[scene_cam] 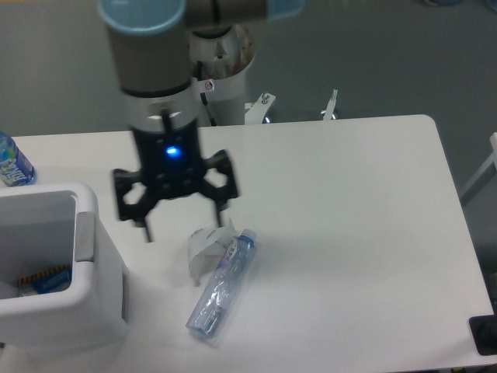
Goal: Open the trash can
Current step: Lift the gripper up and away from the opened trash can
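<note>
The trash can [85,311] is a large white boxy bin at the left front of the table. A light grey tab [85,235] sits on its right rim. Its top shows a hollow with blue and orange items inside [46,280]; I see no flat lid over it. My gripper [185,224] hangs open and empty just right of the bin, fingers pointing down, above the table. Its left fingertip [147,231] is a short way from the tab and not touching it.
A crumpled white paper [203,250] and a clear plastic bottle [221,289] lie just below the gripper. Another bottle [12,163] stands at the far left edge. The robot's base [221,70] is behind the table's back edge.
</note>
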You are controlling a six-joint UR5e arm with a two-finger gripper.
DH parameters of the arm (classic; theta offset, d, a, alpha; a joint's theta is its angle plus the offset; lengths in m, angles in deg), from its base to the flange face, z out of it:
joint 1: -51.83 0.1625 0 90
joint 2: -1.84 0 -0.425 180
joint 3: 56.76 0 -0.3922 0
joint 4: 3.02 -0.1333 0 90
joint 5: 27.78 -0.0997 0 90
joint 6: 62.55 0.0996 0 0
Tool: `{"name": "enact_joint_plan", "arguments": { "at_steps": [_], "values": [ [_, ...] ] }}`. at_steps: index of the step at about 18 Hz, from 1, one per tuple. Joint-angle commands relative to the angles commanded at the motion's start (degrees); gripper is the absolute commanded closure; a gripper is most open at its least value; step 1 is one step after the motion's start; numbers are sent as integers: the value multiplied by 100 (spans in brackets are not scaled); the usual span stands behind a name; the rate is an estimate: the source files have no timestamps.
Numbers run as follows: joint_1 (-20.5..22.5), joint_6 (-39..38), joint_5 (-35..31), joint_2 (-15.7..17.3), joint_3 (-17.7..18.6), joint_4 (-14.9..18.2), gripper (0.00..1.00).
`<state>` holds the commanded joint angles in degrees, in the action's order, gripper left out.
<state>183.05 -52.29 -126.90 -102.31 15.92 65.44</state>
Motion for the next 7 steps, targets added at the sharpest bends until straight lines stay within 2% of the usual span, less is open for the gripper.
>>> {"name": "enact_joint_plan", "arguments": {
  "at_steps": [5, 7],
  "values": [
    [413, 1003, -81, 0, 219, 457, 0],
    [492, 1162, -81, 9, 325, 484, 0]
  ]
}}
